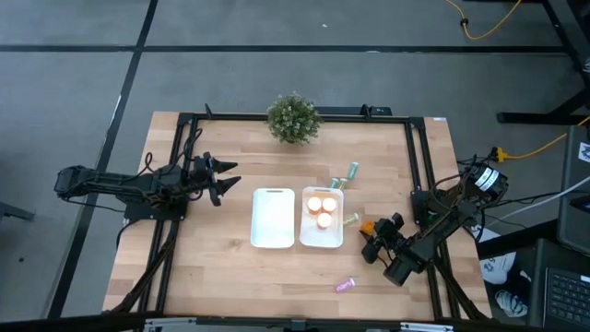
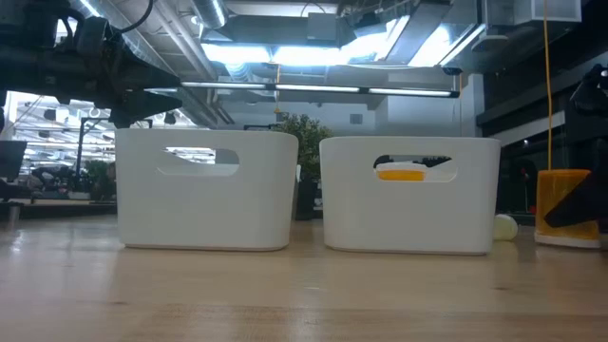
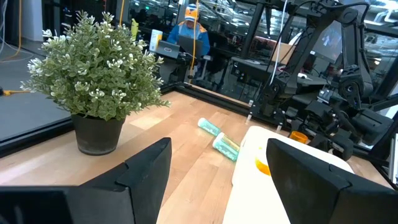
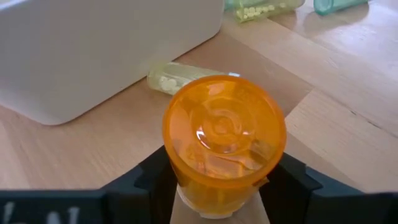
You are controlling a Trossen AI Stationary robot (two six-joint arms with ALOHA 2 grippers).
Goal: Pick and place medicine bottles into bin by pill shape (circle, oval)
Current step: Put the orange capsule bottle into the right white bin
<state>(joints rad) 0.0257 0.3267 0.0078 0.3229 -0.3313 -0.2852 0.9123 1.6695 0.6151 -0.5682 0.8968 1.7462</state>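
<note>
Left gripper (image 1: 226, 179): fingers spread wide, holding nothing, hovering left of the trays. Potted plant (image 1: 294, 118): at the table's far edge. Left tray (image 1: 273, 218): white, nothing visible inside. Right tray (image 1: 322, 219): white, holds orange bottles (image 1: 323, 211). Teal-green bottles (image 1: 345, 176): lying beside the right tray's far corner. Yellowish bottle (image 1: 351, 219): lying just right of that tray. Pink bottle (image 1: 345, 285): lying near the front edge. Right gripper (image 1: 370, 236): fingers closed against an orange bottle (image 4: 222, 143), right of the trays.
</note>
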